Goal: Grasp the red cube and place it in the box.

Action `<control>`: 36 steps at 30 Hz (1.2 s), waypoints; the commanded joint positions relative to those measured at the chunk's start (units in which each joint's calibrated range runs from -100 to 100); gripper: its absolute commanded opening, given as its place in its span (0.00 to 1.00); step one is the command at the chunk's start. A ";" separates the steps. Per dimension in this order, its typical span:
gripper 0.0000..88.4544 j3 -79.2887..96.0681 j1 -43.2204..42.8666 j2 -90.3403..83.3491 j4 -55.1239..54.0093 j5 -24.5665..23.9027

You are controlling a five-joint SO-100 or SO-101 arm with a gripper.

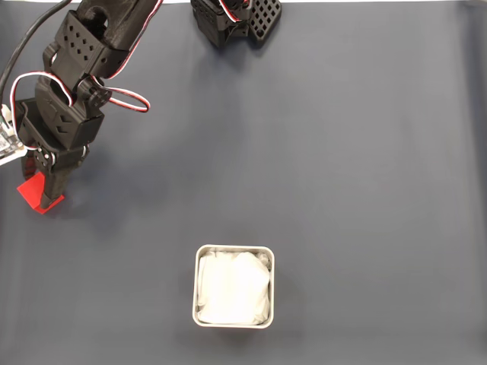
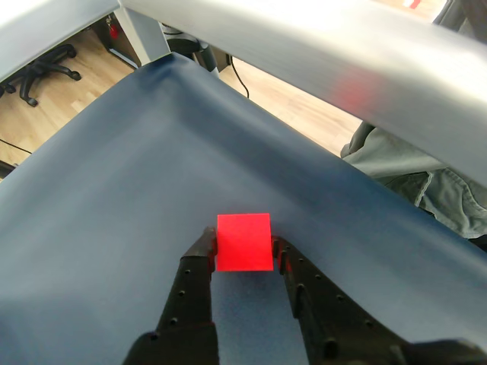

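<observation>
The red cube (image 1: 32,192) sits at the far left of the dark blue cloth, partly covered by the black gripper (image 1: 48,196) that comes down on it from above. In the wrist view the red cube (image 2: 243,242) stands between the two black fingertips, which touch its left and right faces, so the gripper (image 2: 243,249) is shut on it. The cube looks to be still on or just above the cloth. The box (image 1: 196,286), a square silvery tin with white wrinkly lining, stands low in the middle of the fixed view, well to the right of the cube.
A second arm's black gripper shows at the top centre of the fixed view. A red and white cable (image 1: 129,97) loops off the arm. In the wrist view the cloth's edge runs along a grey metal rail (image 2: 304,46), with floor beyond.
</observation>
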 commanded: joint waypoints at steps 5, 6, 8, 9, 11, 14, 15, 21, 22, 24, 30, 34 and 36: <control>0.07 -2.50 -0.65 -0.93 -0.69 0.88; 0.07 -2.50 -0.65 -0.93 -0.61 0.88; 0.07 -2.50 -0.65 -1.10 -0.61 0.93; 0.07 -2.50 -0.65 -1.28 -0.61 0.98; 0.07 -2.59 -0.65 -1.54 -0.53 1.12; 0.07 -3.14 -0.79 -2.23 0.37 1.32; 0.07 -3.41 -0.94 -2.58 0.95 1.32; 0.07 -5.05 -2.14 -5.35 3.90 1.51; 0.07 -5.33 -2.43 -5.96 4.47 1.56; 0.07 -5.69 -3.00 -7.08 5.45 1.66; 0.07 -7.52 -4.77 -10.03 8.81 1.90; 0.07 -7.52 -5.84 -12.02 9.55 2.20; 0.07 -7.70 -6.48 -13.06 10.37 2.30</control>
